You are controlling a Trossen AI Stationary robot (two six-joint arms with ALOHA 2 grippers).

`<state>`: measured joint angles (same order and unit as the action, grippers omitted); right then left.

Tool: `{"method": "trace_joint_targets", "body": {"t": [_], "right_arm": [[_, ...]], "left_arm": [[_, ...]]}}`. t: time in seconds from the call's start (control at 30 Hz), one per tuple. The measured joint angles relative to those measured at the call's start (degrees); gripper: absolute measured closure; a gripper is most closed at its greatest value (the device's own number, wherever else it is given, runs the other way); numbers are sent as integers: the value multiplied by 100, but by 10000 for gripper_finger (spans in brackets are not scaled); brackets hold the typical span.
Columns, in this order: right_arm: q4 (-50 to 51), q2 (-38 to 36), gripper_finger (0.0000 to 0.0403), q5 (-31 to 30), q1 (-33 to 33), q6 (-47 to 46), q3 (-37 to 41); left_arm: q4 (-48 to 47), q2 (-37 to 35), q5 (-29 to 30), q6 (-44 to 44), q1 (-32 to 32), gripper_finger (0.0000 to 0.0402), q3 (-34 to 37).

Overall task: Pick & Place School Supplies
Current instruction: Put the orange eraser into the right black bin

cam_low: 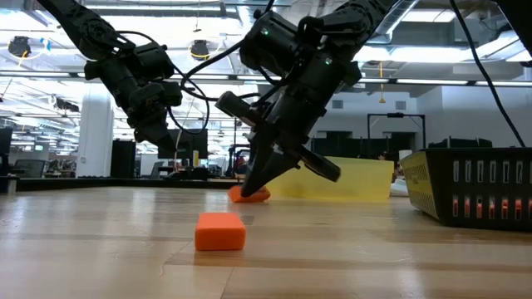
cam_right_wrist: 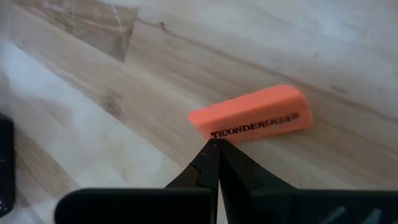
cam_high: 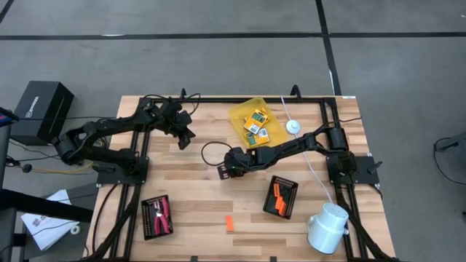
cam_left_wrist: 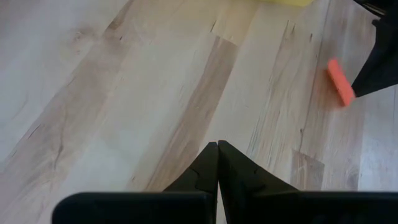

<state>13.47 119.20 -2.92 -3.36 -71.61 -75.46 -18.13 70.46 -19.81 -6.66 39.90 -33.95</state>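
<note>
Here the right gripper (cam_right_wrist: 217,144), fingers pressed together, hovers just over a short orange eraser-like stick (cam_right_wrist: 252,115) lying on the pale wooden table (cam_right_wrist: 93,124); contact seems unlikely, though it's hard to judge. The left gripper (cam_left_wrist: 217,146), also closed and empty, waits nearby.

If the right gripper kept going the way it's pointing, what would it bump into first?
Most likely the orange stick lying on the table. The right gripper is shut, and its tip points at the stick's near side, very close. Whether it touches already is hard to tell.
</note>
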Motion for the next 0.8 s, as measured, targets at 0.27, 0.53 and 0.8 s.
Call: {"method": "trace_joint_targets", "body": {"t": [0.27, 0.53, 0.8], "right_arm": [[107, 22, 403, 15, 0, -33, 36], [79, 13, 403, 134, 2, -42, 72], [-396, 15, 403, 662, -251, -53, 85]], "left_arm": [[67, 2, -22, 4, 0, 402, 537], [416, -24, -164, 301, -1, 402, 660], [726, -24, -170, 529, 0, 401, 640]]}}
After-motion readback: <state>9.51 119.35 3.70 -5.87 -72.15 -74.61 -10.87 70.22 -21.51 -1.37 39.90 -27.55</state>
